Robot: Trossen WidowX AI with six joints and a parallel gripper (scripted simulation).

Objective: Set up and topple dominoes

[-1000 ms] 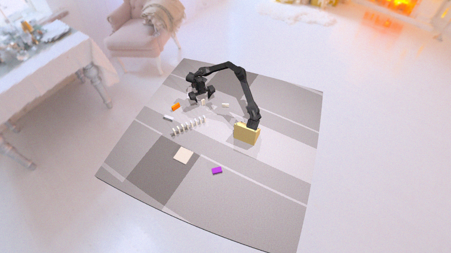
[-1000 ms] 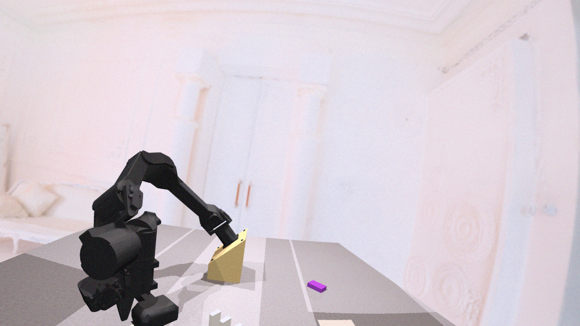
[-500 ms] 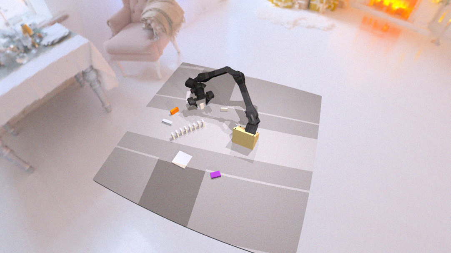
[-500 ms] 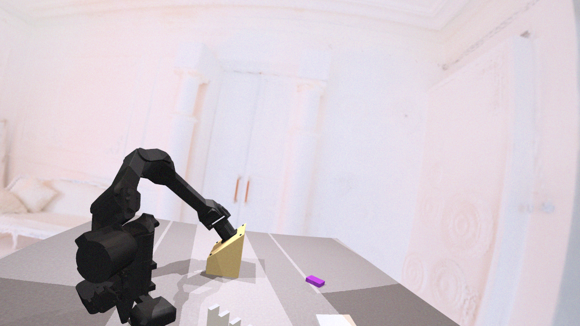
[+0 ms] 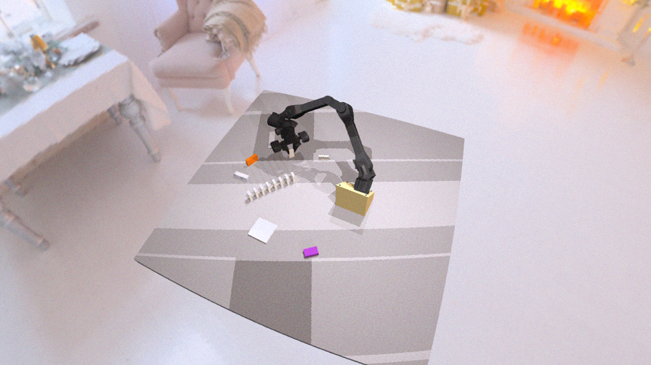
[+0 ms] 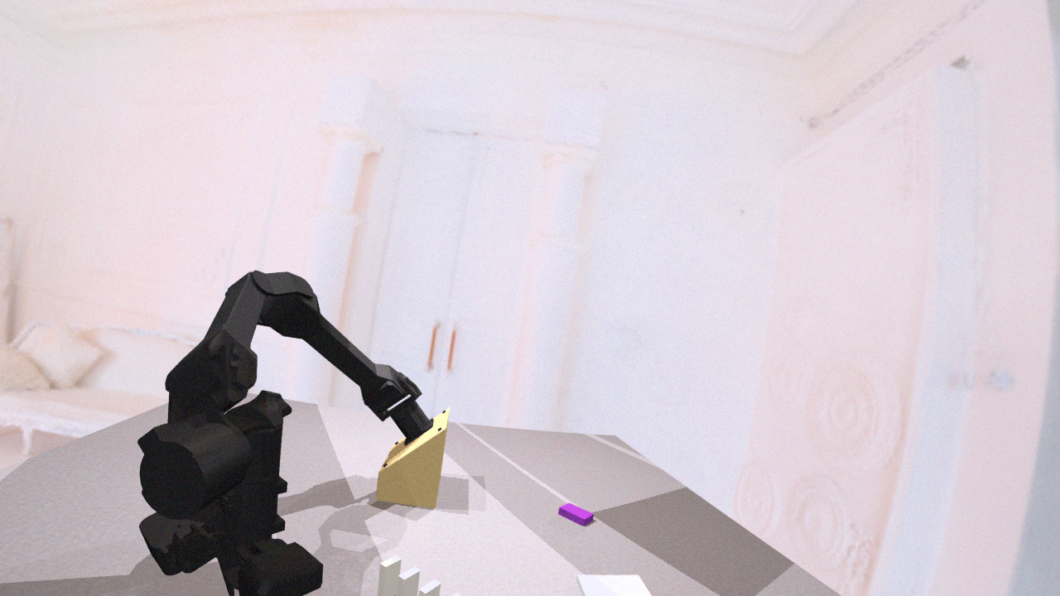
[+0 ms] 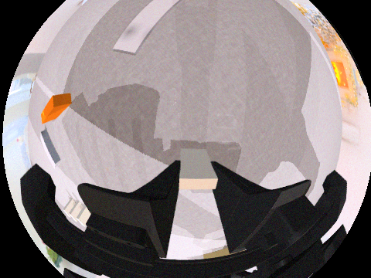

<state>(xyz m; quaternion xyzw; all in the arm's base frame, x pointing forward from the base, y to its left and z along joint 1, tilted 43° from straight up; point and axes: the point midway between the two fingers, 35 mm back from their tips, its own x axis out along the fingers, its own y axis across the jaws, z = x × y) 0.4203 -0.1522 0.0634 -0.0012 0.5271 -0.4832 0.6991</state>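
My gripper point(image 5: 291, 151) point(image 7: 195, 165) points down and is shut on an upright white domino point(image 5: 291, 153) point(image 7: 196, 166), with a finger against each side. Its fingertips are cut off in the exterior view, and I cannot tell whether the domino touches the table. A row of several white dominoes point(image 5: 267, 188) point(image 6: 388, 576) point(image 7: 77, 210) stands evenly spaced, nearer the front than the gripper. Another small white piece point(image 5: 323, 156), seemingly a domino lying down, is between the gripper and the arm's base.
An orange block point(image 5: 251, 159) point(image 7: 56, 108) and a white-grey bar point(image 5: 241, 175) point(image 7: 50, 147) lie left of the gripper. A pale flat strip point(image 7: 143, 28) lies beyond it. A white square tile point(image 5: 262, 230) and a purple block point(image 5: 310, 251) point(image 6: 575, 513) lie in front. The arm's base is yellow point(image 5: 354, 198) point(image 6: 411, 478).
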